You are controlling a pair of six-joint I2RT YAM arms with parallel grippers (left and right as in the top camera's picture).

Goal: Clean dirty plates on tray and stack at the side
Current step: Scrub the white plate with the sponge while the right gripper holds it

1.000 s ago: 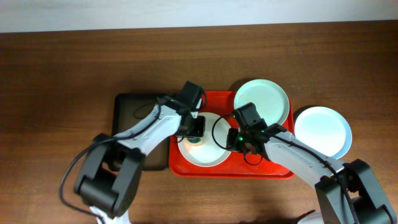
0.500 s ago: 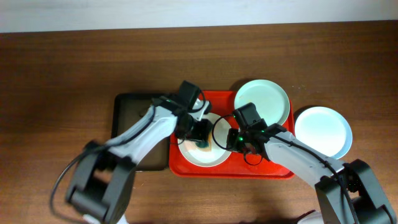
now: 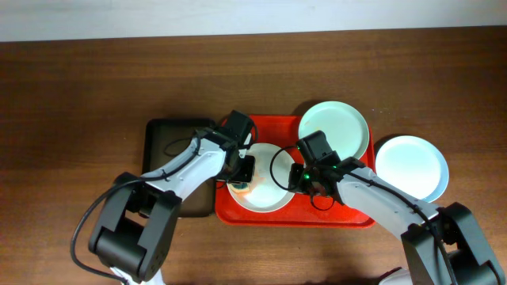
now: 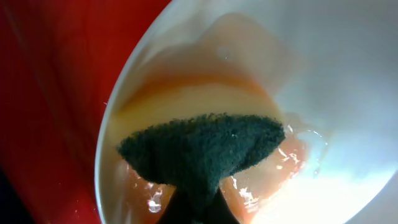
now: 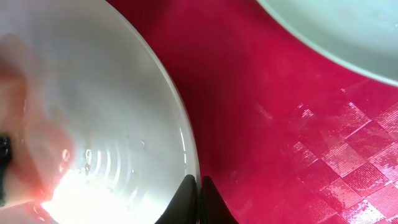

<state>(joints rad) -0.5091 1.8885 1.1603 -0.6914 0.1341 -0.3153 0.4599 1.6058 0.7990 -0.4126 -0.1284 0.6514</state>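
White plate (image 5: pixel 124 93) rim pinched between right fingers (image 5: pixel 213 205); left fingers (image 3: pixel 248 169) press sponge (image 4: pixel 205 146) inside.

The left arm (image 3: pixel 190 162) and right arm (image 3: pixel 380 198) have white rounded links, black joints and bulky black bases. Thin black cables loop at the wrists. The left tool (image 3: pixel 247 176) and right tool (image 5: pixel 200 194) are black.

Dark wooden table (image 3: pixel 79 79), with a pale strip (image 3: pixel 238 16) (wall or floor, unclear) beyond.
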